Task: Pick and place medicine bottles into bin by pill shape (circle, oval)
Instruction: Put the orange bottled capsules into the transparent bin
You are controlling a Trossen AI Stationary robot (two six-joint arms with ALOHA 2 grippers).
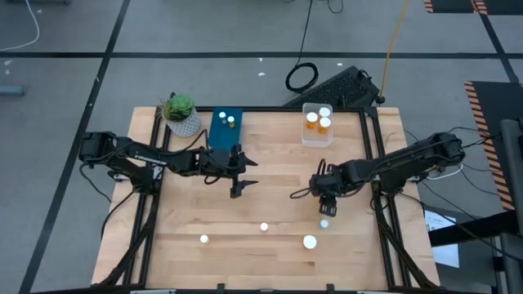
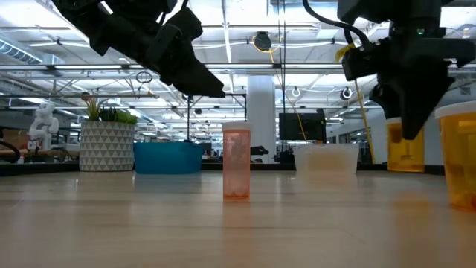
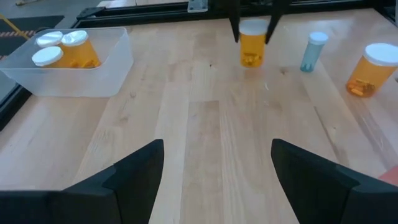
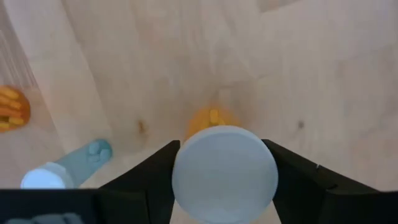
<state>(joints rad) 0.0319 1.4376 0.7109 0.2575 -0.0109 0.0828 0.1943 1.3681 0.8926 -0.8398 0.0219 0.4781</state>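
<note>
orange bottle in right pincer; no label readable.

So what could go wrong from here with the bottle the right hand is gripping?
The right hand pinches the orange bottle only by its white cap, so it might slip or swing when carried. A small blue bottle stands close beside it and could be knocked over.

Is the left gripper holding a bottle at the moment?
No, the left gripper is open, with only bare table between its fingers.
</note>
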